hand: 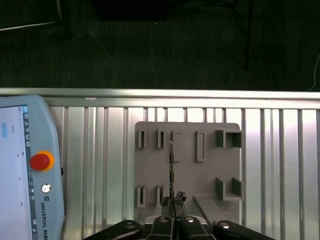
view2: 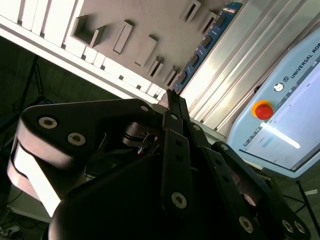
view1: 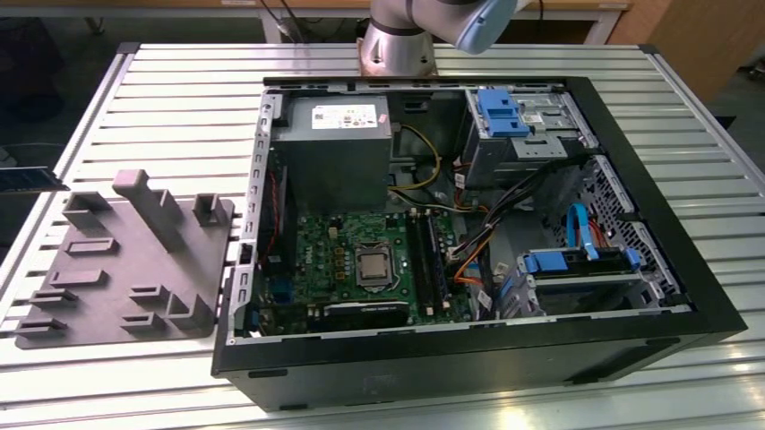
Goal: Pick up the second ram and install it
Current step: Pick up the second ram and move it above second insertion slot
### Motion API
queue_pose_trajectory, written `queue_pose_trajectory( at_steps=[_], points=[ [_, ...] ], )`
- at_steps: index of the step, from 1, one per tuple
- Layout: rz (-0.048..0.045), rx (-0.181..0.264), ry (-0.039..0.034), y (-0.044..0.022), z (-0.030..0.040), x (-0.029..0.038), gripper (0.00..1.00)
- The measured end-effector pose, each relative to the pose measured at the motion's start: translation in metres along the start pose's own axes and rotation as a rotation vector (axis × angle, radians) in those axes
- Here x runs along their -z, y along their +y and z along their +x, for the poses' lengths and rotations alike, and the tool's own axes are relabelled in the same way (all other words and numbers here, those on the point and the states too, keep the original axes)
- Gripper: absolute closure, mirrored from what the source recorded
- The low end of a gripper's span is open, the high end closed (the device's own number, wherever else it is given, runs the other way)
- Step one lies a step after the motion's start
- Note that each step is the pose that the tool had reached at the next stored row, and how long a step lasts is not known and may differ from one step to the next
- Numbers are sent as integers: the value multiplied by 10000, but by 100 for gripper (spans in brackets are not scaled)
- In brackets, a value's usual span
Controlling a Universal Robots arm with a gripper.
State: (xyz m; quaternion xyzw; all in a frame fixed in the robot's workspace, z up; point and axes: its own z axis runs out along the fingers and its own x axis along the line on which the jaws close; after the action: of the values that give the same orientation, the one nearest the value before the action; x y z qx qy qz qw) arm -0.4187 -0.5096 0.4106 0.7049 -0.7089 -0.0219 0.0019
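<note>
Gripping one end of the second ram [view2: 205, 43], the hand [view2: 170, 95] looked clenched; it seemed light, stiff, fragile, best held by its edges.

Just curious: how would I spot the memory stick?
Find the grey plastic fixture plate beside the open black computer case. At the exterior view's left edge, the tool pinches a thin blue circuit-board stick; unlike the plate's grey blocks, it carries dark chips.
</note>
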Motion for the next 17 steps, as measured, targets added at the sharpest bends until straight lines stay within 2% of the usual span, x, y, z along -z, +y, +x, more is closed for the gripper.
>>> queue_pose_trajectory(
  at_steps=[8, 17],
  points=[
    [1, 1, -1, -98, 0, 3, 89],
    [1, 1, -1, -144, -1, 4, 89]
  ],
)
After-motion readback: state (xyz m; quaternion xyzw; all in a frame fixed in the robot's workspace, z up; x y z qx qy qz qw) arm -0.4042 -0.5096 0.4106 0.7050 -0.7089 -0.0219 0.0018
